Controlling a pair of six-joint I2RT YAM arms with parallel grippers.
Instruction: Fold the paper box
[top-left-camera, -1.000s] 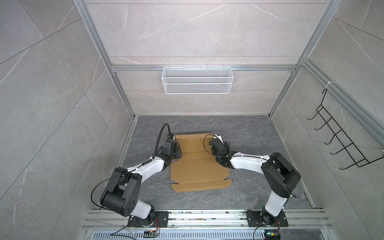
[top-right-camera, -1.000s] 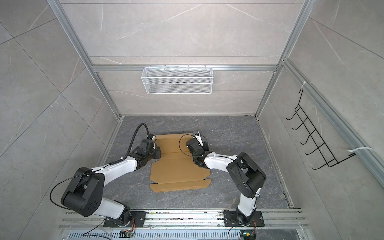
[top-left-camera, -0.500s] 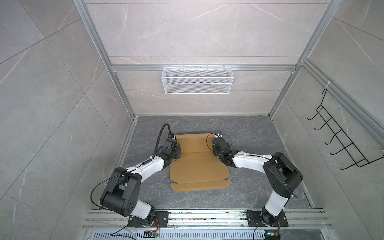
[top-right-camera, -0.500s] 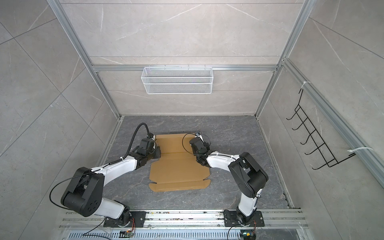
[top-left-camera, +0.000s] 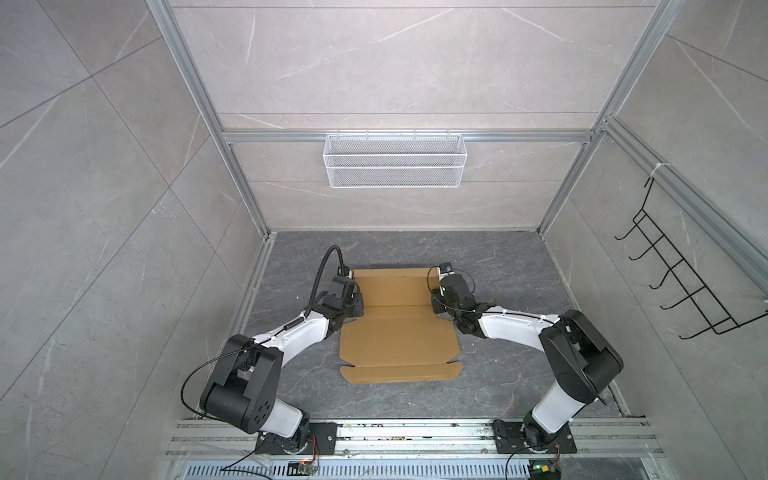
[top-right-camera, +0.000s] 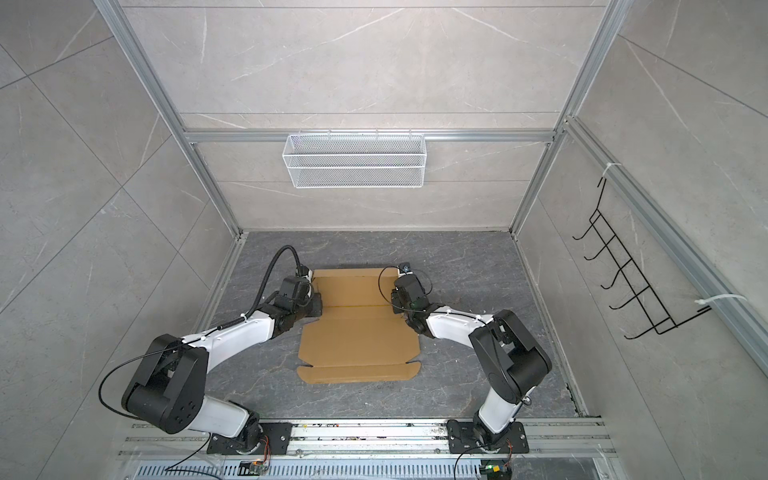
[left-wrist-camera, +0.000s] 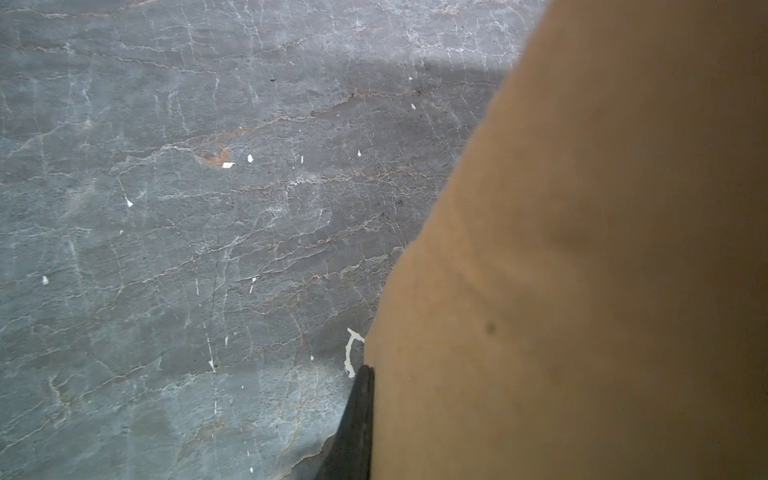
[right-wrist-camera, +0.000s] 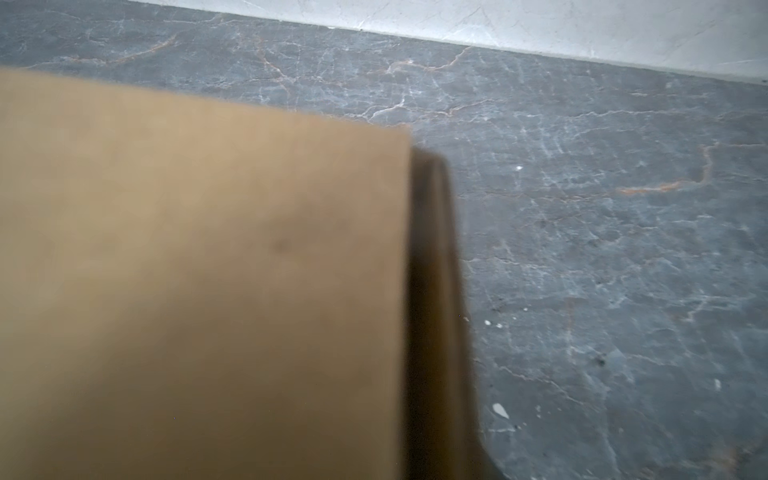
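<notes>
The paper box lies mostly flat in the middle of the grey stone-look tabletop, its narrow front flap toward the near edge. Over the last second the right gripper has slid outward and slightly toward the far edge, and it now sits at the box's right edge rather than over the panel. The sheet itself has hardly moved. In the right wrist view one dark finger runs alongside a raised cardboard edge, but the other finger is hidden, so I cannot tell whether that hand is gripping. The left gripper stays with its jaws together on the left side flap, one finger showing against it. Probably the right side is being re-gripped, and the side walls of the back part already stand at the grippers.
</notes>
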